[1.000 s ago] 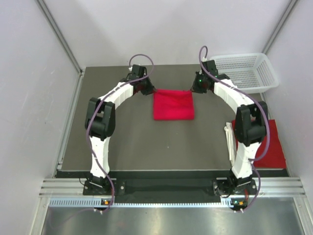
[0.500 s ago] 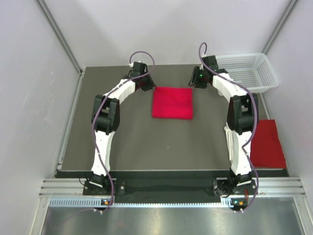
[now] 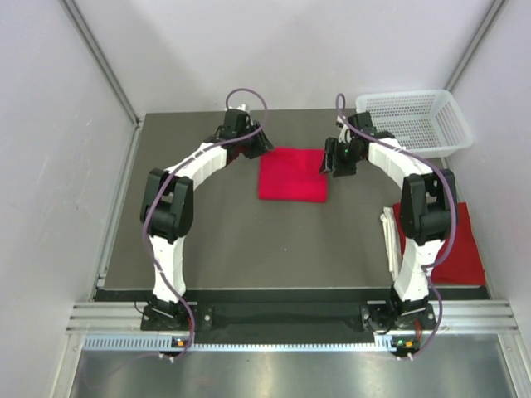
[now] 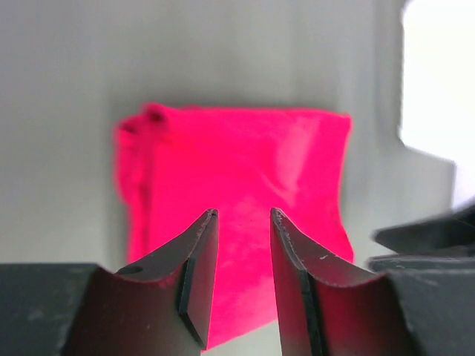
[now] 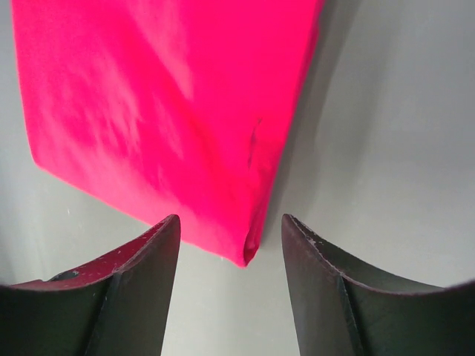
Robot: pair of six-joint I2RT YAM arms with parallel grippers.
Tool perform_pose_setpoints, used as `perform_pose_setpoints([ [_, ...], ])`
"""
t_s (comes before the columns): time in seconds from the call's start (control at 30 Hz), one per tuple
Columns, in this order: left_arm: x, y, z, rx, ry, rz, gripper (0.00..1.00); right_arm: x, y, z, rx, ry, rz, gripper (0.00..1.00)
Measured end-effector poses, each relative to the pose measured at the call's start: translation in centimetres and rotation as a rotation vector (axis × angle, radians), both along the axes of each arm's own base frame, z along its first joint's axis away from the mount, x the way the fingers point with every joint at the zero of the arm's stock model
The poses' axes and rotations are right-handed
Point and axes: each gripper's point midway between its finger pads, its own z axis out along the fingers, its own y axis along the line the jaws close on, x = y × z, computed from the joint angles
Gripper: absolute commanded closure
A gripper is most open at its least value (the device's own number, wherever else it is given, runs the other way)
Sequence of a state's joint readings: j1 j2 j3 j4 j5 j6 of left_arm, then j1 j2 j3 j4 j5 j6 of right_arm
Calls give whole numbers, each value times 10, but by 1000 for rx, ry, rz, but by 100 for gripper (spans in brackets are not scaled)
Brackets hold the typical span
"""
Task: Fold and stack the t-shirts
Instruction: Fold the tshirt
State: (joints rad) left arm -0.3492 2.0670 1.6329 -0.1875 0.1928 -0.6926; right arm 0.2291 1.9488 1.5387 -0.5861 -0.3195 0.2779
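At the near right, a second t-shirt (image 3: 469, 257) lies flat on the surface (image 3: 216, 232), partly hidden behind the right arm and well apart from the work in the middle. Farther in, at the centre, the folded t-shirt (image 3: 290, 176) rests as a neat red square.

The left gripper (image 4: 241, 213) hovers above the square's far left corner, its jaws a narrow gap apart with nothing between them. The right gripper (image 5: 230, 221) hangs over the right edge, about halfway down, with its jaws wide; the cloth corner shows beneath the gap, not pinched.

The step in hand looks like bringing the open right gripper down to adjust the fold. Afterwards, both grippers should rise straight up before moving sideways, so that no finger drags an edge and opens the fold. The right one needs most care, since the corner sits right under its jaws. Then the right arm is best placed to reach back for the near shirt.

The white basket (image 3: 415, 124) stands at the far right, apart from both shirts.
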Motion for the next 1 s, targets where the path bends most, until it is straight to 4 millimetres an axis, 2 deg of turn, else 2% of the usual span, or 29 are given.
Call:
perform_pose_setpoints([
  [0.1,-3,-18,-9,-41,4,-69,62,-14,4,-12,20,42,39,44],
  [0.17,1,-26,-22,-55,19,-103,62,-22,5,-17,26,64,55,44],
  [0.4,26,-29,-70,-49,60,-112,62,-29,13,-38,57,102,100,49],
  [0.47,37,-26,-75,-52,56,-100,62,-31,14,-48,56,117,106,54],
  [0.6,50,-16,-81,-66,55,-80,63,-42,13,-67,58,157,106,75],
  [0.63,51,-14,-81,-71,55,-79,63,-43,13,-69,60,158,104,85],
  [0.7,54,-11,-81,-80,53,-75,63,-43,15,-71,68,155,101,87],
  [0.77,56,-9,-81,-85,51,-72,63,-43,16,-72,76,151,95,86],
  [0.8,56,-9,-80,-88,51,-72,63,-42,16,-72,79,149,92,78],
  [0.93,55,-8,-79,-100,56,-82,61,-43,17,-68,90,145,77,60],
  [1.0,54,-7,-78,-105,60,-87,60,-45,15,-64,80,141,61,56],
])
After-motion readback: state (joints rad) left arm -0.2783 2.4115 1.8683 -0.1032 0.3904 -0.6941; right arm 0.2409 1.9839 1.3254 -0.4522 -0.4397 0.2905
